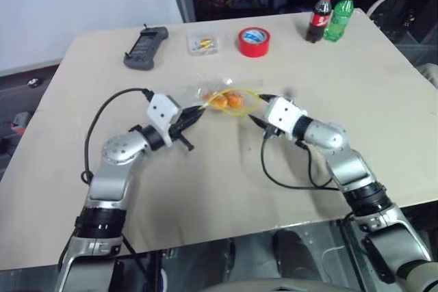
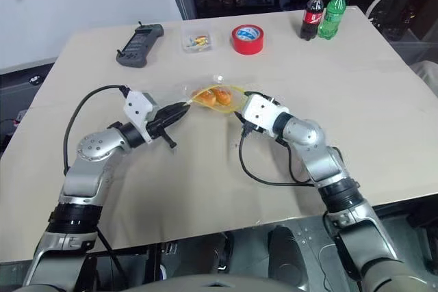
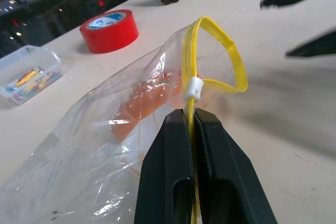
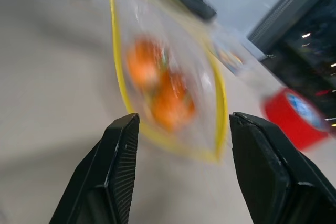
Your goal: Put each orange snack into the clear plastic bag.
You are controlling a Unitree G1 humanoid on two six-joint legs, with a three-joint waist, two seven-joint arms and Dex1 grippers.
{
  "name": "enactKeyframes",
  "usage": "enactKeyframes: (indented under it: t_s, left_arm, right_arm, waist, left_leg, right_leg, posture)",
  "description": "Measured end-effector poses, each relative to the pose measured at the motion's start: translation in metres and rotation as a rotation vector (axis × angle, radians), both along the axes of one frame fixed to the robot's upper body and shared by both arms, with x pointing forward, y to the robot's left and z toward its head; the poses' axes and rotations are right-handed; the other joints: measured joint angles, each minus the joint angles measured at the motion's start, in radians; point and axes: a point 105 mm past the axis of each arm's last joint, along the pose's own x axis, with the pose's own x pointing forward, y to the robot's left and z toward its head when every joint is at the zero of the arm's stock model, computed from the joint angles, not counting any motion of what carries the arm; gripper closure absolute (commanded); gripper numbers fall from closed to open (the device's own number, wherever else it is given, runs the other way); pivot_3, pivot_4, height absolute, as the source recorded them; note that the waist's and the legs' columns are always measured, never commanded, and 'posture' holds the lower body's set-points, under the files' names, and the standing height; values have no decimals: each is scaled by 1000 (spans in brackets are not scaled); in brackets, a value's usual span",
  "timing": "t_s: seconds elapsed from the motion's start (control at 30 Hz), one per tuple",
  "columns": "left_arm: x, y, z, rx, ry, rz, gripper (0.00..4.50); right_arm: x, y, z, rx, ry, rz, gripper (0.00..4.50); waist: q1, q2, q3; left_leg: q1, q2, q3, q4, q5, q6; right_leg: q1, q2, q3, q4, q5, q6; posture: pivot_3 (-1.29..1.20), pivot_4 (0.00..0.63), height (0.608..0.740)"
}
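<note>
The left end effector (image 3: 191, 124) is clamped tight on the yellow seal strip of the clear plastic bag (image 3: 105, 145), holding it above the middle of the desk (image 1: 226, 189). A small white slider sits on the strip just past the fingertips. The right end effector (image 4: 181, 129) has its fingers partly open, gripping nothing, and faces the bag's looped yellow mouth from the other side, close by but not touching it.

Two orange snacks (image 2: 212, 96) lie inside the bag, side by side; their shapes blur through the crinkled film.

Toward the far edge of the desk are one roll of red tape (image 1: 254, 42), one small clear box (image 1: 204, 43) of colourful bits, one dark handheld device (image 1: 145, 48), and two bottles, one red-capped cola bottle (image 1: 319, 16) and one green bottle (image 1: 340, 16), standing together.
</note>
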Motion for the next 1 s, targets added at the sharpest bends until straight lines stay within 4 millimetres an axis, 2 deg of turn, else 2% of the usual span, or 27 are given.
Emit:
enactKeyframes:
  t_s: [0.07,0.13,0.23,0.33,0.47,0.5,0.53,0.77,1.0]
  left_arm:
    - [0,3,3,-4,3,3,4500]
    - [-1,2,3,-9,9,-3,4500]
    - [-4,-1,6,-5,1,-16,4500]
    - [-7,1,0,-3,18,-9,4500]
    - [-12,2,-1,-1,13,-3,4500]
    - [-13,2,-1,0,11,-1,4500]
    - [-13,3,-1,-1,11,5,4500]
    - [-18,9,-8,8,21,15,4500]
    - [-23,11,-10,43,9,-13,4500]
  right_arm:
    - [8,0,-16,-89,-27,-13,1721]
    - [19,9,-22,-148,-69,-21,1721]
    - [38,16,-13,-192,-153,-54,1721]
    - [51,22,-1,-187,-210,-61,1721]
    - [50,32,-5,-156,-183,-18,1721]
    - [49,33,-6,-148,-176,-6,2237]
    - [48,33,-7,-134,-163,2,2471]
    - [50,31,2,15,-29,7,2471]
    - [48,29,3,73,90,39,2471]
  waist:
    - [0,0,0]
    - [-4,0,0]
    - [0,-1,0]
    - [1,-1,0]
    - [1,-1,0]
    - [1,-1,0]
    - [1,-1,0]
    - [-2,0,0]
    - [-2,0,0]
  left_leg:
    - [0,0,0,0,1,-2]
    - [0,0,2,0,1,-2]
    - [0,0,1,0,2,-3]
    - [0,0,1,0,2,-3]
    - [-1,0,1,-1,2,-3]
    - [-1,0,1,-1,2,-3]
    - [-1,0,1,-1,2,-3]
    - [-1,1,1,-2,2,-3]
    - [-1,1,0,-2,1,-3]
  right_leg:
    - [0,0,0,0,0,0]
    - [0,0,2,1,0,-1]
    - [0,0,2,0,0,-1]
    - [0,0,2,-2,0,-1]
    - [0,0,2,-4,0,-1]
    - [0,0,2,-5,0,-1]
    - [0,0,2,-5,1,-1]
    - [0,1,2,-5,1,-1]
    - [0,1,2,-5,1,-1]
  posture:
    - [0,150,740]
    - [0,150,740]
    - [0,150,740]
    - [0,150,740]
    - [0,150,740]
    - [0,150,740]
    - [0,150,740]
    - [0,150,740]
    - [0,150,740]
